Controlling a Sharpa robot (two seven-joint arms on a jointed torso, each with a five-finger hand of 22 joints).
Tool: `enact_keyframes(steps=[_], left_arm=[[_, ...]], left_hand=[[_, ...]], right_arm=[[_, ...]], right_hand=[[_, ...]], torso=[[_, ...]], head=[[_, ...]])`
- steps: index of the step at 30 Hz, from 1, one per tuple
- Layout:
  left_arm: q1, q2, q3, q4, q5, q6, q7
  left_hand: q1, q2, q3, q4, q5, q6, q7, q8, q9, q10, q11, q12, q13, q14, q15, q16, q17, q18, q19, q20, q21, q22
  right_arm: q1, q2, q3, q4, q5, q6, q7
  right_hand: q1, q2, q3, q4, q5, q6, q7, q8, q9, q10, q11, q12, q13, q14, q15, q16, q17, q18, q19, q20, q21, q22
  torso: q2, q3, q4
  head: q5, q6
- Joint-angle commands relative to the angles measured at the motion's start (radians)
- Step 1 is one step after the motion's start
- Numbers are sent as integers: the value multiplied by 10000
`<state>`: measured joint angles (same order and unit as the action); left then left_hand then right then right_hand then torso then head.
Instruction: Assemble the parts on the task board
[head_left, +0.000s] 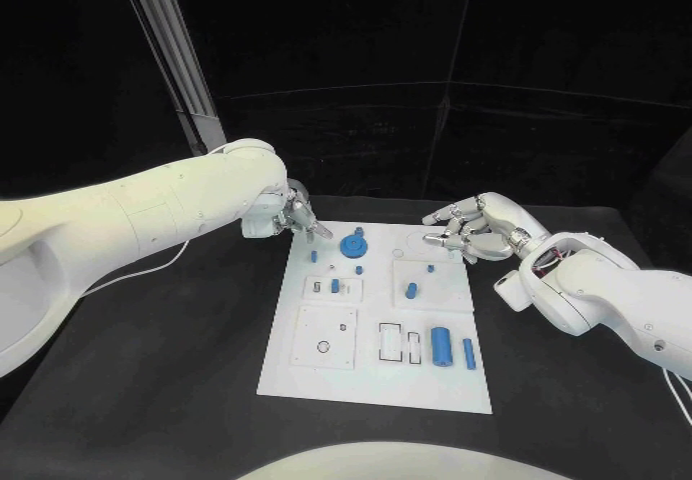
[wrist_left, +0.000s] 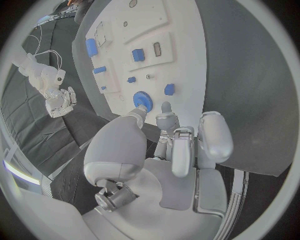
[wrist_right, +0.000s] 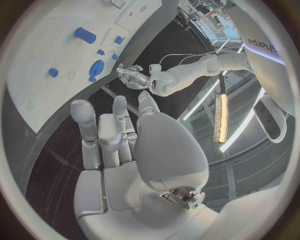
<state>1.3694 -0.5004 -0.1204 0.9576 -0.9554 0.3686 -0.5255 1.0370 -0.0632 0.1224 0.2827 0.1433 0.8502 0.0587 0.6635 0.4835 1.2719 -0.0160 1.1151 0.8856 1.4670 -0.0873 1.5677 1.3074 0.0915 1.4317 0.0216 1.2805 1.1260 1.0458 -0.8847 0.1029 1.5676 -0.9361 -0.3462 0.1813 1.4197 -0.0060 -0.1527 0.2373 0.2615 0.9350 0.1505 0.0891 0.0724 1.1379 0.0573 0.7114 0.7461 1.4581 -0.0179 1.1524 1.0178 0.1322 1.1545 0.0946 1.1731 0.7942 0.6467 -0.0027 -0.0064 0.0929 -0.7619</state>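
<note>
Above task board (head_left: 289, 370), left hand (head_left: 296, 213), right hand (head_left: 469, 228), seemingly empty.

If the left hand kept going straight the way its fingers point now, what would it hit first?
Most likely the blue gear at the near corner of the task board. The left hand points its fingers right at it, though how high it hovers is unclear.

Parts (head_left: 441, 346) on task board (head_left: 332, 378)
</note>
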Motion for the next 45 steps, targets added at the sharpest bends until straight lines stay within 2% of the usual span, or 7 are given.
enact_keyframes(steps=[1,11,21,25,30,45], left_arm=[[5,119,-28,-253,-253,723,393],[-64,263,-99,-613,-277,888,645],[-139,346,-239,-762,-279,990,779],[-151,368,-258,-800,-279,1004,793],[-174,425,-272,-862,-279,1046,827],[-266,568,-293,-1077,-279,1189,795]], left_hand=[[124,-16,-52,0,15,10,20,-27,-14,-33,24,-16,-9,1038,96,31,2634,-49,-4,64,5,15],[237,34,-143,-19,16,71,13,-17,-46,-18,20,29,34,1038,98,31,2634,-51,2,77,31,57],[367,87,-222,-51,22,114,6,-15,-80,-25,15,35,19,1038,96,31,2634,-50,-1,83,38,72],[452,132,-255,-73,25,126,5,-19,-100,-26,14,43,19,1038,95,31,2634,-50,-2,84,41,80],[589,204,-296,-115,32,143,6,-26,-132,-23,14,57,21,1038,96,31,2634,-53,0,87,57,107],[1004,469,-305,-265,58,200,6,-33,-219,-22,13,90,18,1038,98,31,2634,-57,0,93,82,157]], right_arm=[[16,22,7,6,36,38,98],[16,49,7,-22,36,53,113],[16,63,7,-27,36,72,115],[15,66,7,-27,35,75,116],[15,81,7,-35,35,77,120],[15,101,8,-48,34,78,120]], right_hand=[[13,77,-75,-14,39,-5,14,-13,-10,10,49,62,-14,42,32,-38,25,123,-34,1,-58,3],[13,77,-75,-14,39,-5,14,-13,-10,10,49,62,-14,42,32,-38,25,123,-34,1,-58,3],[13,77,-75,-14,39,-5,14,-13,-10,10,49,62,-14,42,32,-38,25,123,-34,1,-58,3],[23,90,-79,-11,48,-11,15,-17,-11,9,49,67,-17,45,32,-33,38,123,-32,2,-61,1],[23,90,-79,-11,48,-11,15,-17,-11,9,49,67,-17,45,32,-33,38,123,-32,2,-61,1],[44,115,-78,-11,60,-16,15,-19,-11,9,48,74,-20,45,32,-40,37,122,-27,2,-61,5]], torso=[[9,-5,2],[2,-1,11],[-9,11,6],[-15,19,0],[-8,4,7],[-9,13,4]], head=[[-8,-22],[-12,-72],[1,-103],[1,-103],[1,-102],[29,-97]])
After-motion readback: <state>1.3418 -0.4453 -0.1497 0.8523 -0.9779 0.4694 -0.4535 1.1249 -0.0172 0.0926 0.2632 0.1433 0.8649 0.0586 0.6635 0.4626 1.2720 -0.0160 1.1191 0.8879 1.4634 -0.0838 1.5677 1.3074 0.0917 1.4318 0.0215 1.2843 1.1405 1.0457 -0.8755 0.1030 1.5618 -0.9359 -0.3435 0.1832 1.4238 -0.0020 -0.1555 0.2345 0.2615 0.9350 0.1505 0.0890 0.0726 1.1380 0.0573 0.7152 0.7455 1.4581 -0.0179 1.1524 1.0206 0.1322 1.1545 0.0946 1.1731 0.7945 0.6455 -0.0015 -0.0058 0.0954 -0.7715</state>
